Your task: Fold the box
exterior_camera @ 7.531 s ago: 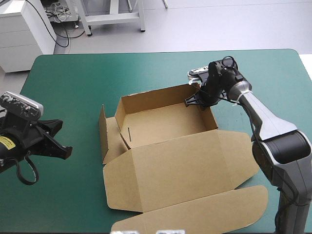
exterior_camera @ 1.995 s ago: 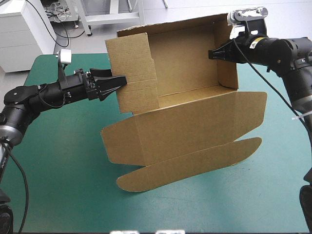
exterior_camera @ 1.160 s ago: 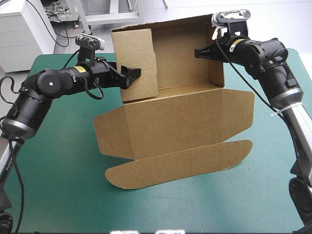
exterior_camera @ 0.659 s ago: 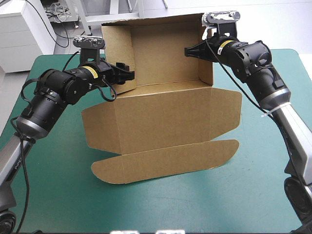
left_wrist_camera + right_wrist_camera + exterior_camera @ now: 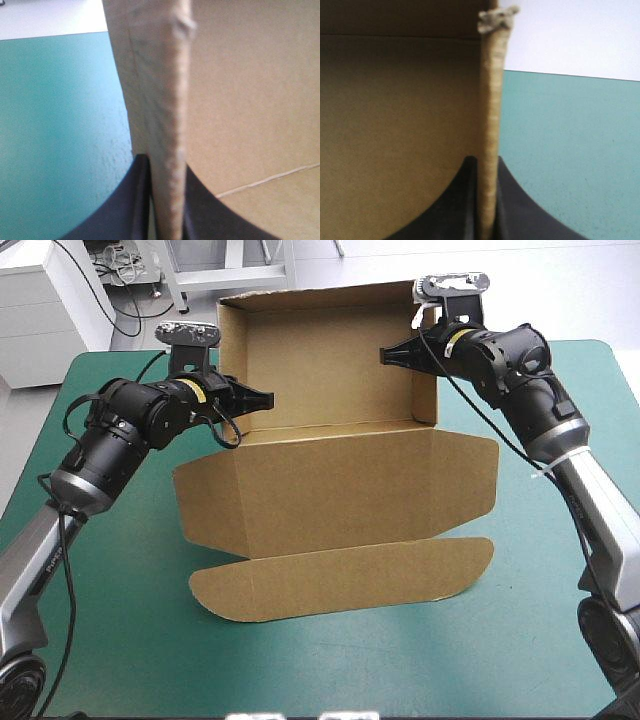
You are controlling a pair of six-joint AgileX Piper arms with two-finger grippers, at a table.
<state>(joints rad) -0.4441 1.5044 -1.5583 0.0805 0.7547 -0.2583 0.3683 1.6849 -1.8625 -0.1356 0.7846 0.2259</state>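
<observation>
left gripper [image 5: 262, 398] is pinched nearly closed on the box [image 5: 330, 375], its black fingers [image 5: 122, 210] clamping the edge of the tray's left side wall; right gripper [image 5: 388, 356] grips the right side wall's edge the same way (in each wrist view the board stands edge-on between the two fingers). the brown box is held up, tilted, over the far half of the table [image 5: 110, 630], open tray facing the near edge, lid hanging from the tray's lower edge, rounded flap lowest, toward the middle of the teal-green cover.
</observation>
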